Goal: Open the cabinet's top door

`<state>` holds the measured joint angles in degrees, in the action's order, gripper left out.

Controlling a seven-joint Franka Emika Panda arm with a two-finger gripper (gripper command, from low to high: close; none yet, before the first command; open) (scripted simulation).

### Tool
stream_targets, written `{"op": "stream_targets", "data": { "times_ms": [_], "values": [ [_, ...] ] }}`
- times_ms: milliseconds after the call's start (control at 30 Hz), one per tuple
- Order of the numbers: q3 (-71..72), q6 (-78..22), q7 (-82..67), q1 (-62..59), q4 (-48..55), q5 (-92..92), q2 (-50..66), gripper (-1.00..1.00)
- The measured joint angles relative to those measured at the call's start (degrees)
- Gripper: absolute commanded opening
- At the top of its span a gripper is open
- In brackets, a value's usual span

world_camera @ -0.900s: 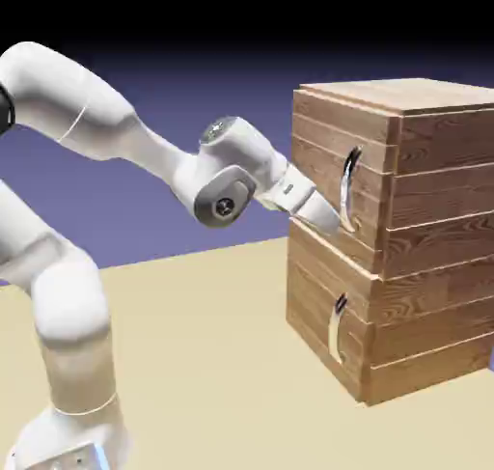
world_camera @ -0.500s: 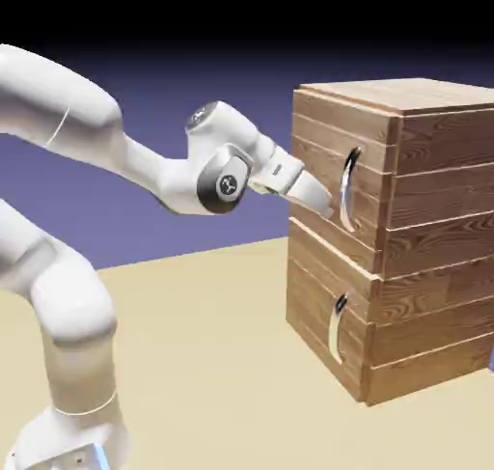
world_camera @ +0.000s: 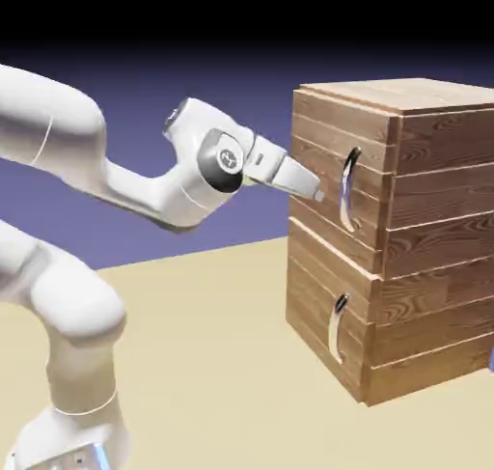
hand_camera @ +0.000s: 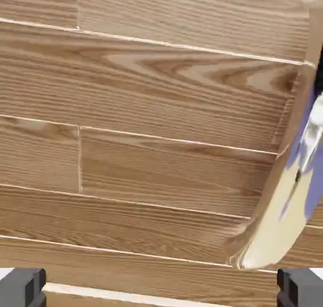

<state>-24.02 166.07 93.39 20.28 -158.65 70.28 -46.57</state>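
Observation:
The cabinet [world_camera: 434,217] of light-brown planks stands at the exterior view's right. Its top door [world_camera: 318,159] is flush and carries a long curved silver handle [world_camera: 347,188]. My gripper [world_camera: 313,189] points at that door just left of the handle, close to the wood, at about the handle's lower half. In the hand view the door planks [hand_camera: 139,142] fill the picture and the handle [hand_camera: 284,217] curves down the right side. Both grey fingertips [hand_camera: 22,288] sit far apart at the bottom corners with nothing between them, so the gripper [hand_camera: 161,292] is open.
Below the top door is the shorter lower door [world_camera: 314,309] with its small silver handle [world_camera: 337,328]. The tan table [world_camera: 212,362] stretches in front of the cabinet. My white arm [world_camera: 58,294] rises at the lower left.
My wrist has risen and swung left, tilting the hand more level. The fingertips have climbed a little along the door beside the handle. The door has not moved.

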Motion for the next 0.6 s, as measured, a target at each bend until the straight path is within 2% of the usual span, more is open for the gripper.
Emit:
{"op": "stream_targets", "data": {
  "times_ms": [600],
  "values": [
    [-15.33, -5.07, 32.50, 12.51, 1.50, 44.85, -8.88, 0.00]
  ]
}}
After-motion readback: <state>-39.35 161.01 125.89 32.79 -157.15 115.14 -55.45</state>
